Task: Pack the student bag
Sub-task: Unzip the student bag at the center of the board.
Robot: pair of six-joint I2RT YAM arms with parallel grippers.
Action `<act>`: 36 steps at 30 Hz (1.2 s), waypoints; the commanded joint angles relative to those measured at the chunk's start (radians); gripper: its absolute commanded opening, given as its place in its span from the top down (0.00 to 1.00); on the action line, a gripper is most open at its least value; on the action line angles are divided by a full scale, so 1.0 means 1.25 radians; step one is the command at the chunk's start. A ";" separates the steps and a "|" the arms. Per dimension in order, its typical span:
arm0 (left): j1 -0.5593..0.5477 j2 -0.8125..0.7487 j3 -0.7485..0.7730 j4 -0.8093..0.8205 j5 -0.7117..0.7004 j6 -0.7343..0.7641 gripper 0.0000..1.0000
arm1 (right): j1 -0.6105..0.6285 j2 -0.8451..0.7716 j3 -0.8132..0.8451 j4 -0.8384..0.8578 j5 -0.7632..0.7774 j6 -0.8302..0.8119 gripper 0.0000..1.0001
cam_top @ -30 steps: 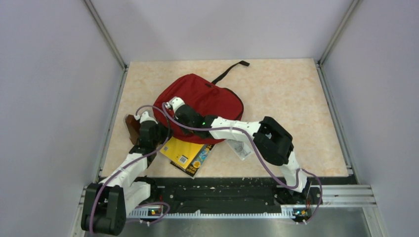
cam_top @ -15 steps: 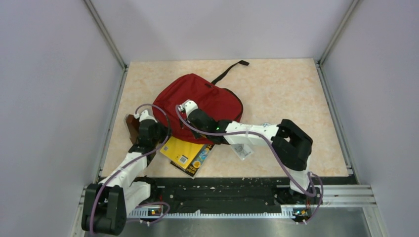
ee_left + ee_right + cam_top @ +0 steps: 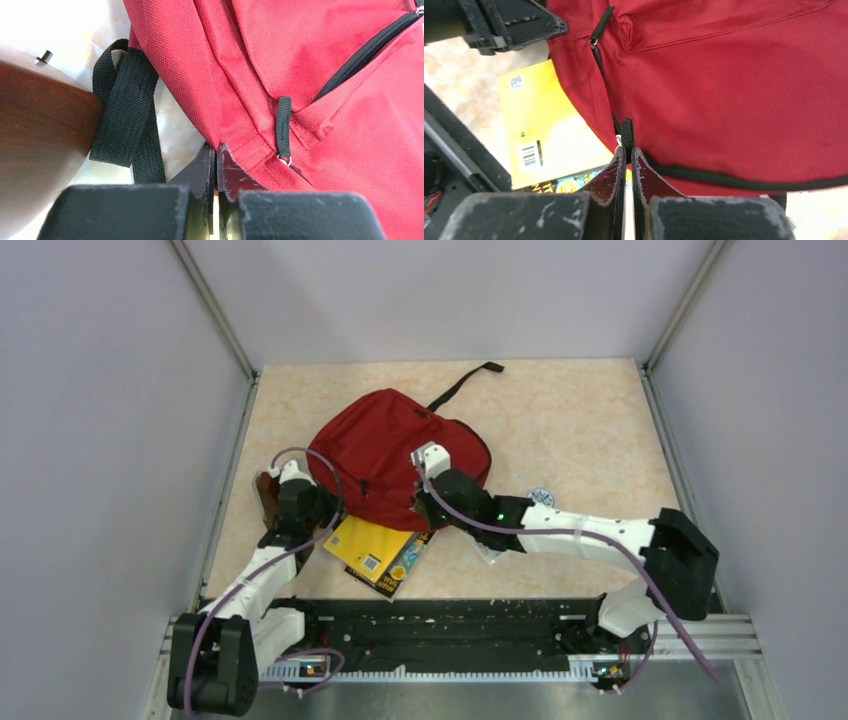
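The student bag (image 3: 395, 445) lies midway on the worktop (image 3: 580, 420), its near edge over a yellow book (image 3: 372, 546). Your left pincer (image 3: 216, 151) is clenched on the bag's corner seam, and your right pincer (image 3: 626, 154) grips the zipper pull (image 3: 626, 131). Draw that pull along the track, low and steady, while the left anchors the fabric taut.

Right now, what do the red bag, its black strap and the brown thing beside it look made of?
The bag: red woven fabric, matte, probably nylon or polyester; the grainy weave shows. The strap: black webbing, ribbed weave. The brown thing: smooth with a faint streaky sheen, perhaps leather or wood; too blurred to tell.
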 commanded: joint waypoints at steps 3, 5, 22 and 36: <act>0.027 -0.005 0.034 0.001 -0.051 0.021 1.00 | 0.009 -0.128 -0.089 -0.007 0.008 0.045 1.00; 0.029 -0.012 0.037 -0.005 -0.048 0.023 1.00 | 0.009 -0.147 -0.127 -0.004 0.036 0.056 1.00; 0.008 -0.107 0.148 -0.192 0.110 0.191 0.53 | 0.009 -0.269 -0.253 0.042 0.155 0.072 1.00; -0.398 -0.087 0.212 -0.111 0.092 0.353 0.31 | 0.008 -0.283 -0.283 0.106 0.164 0.104 1.00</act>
